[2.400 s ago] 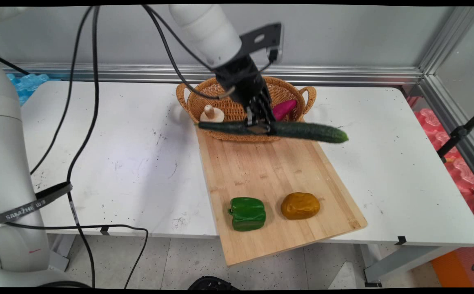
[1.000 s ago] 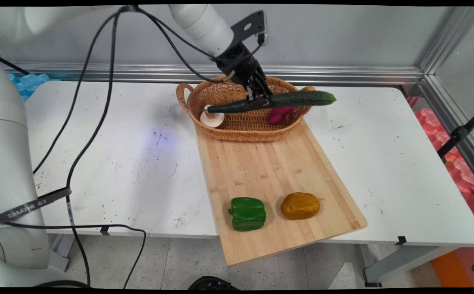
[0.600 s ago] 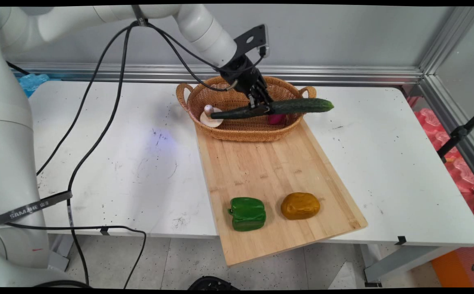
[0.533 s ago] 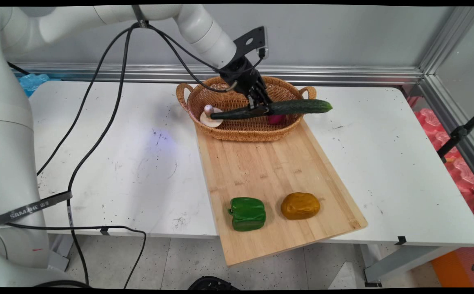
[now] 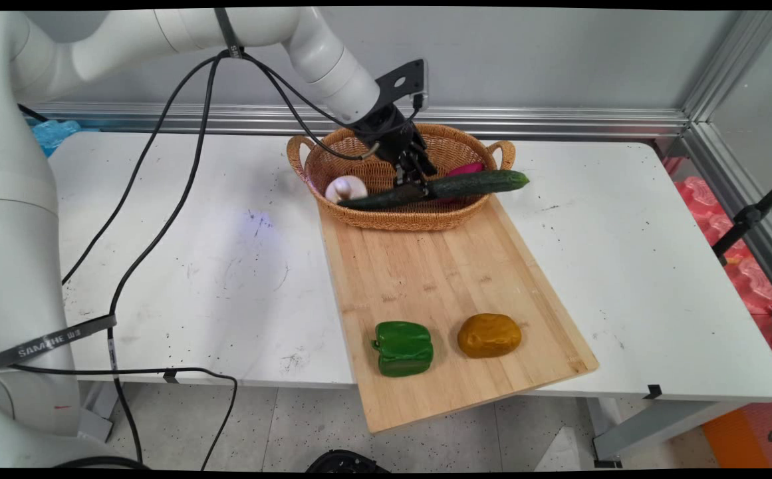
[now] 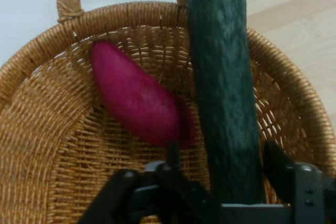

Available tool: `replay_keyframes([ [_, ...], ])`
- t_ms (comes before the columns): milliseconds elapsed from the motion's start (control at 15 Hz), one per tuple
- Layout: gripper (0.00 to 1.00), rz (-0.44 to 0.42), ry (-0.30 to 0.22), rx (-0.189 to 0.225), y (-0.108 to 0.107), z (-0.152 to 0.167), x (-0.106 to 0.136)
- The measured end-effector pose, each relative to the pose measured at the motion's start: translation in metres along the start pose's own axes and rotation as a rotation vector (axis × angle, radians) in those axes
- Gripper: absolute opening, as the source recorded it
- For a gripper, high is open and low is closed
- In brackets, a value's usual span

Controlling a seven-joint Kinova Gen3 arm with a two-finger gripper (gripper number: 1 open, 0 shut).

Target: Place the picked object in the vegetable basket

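Hand of black linkage is open around the long dark green cucumber, which lies low across the woven wicker basket, one end over its rim, now released.

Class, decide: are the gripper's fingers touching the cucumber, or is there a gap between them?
There is a gap. In the hand view, the fingers stand apart on either side of the cucumber. The main view shows the cucumber lying across the wicker basket.

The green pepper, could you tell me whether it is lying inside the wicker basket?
No, the green pepper lies on the wooden board, apart from the basket.
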Motion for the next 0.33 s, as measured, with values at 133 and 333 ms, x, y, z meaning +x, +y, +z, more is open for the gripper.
replay_keyframes([
  [133, 1.00, 0.011, 0.001, -0.005, -0.0009, 0.0022, -0.0011],
  [333, 1.00, 0.032, 0.005, -0.017, -0.0018, 0.0041, -0.0025],
])
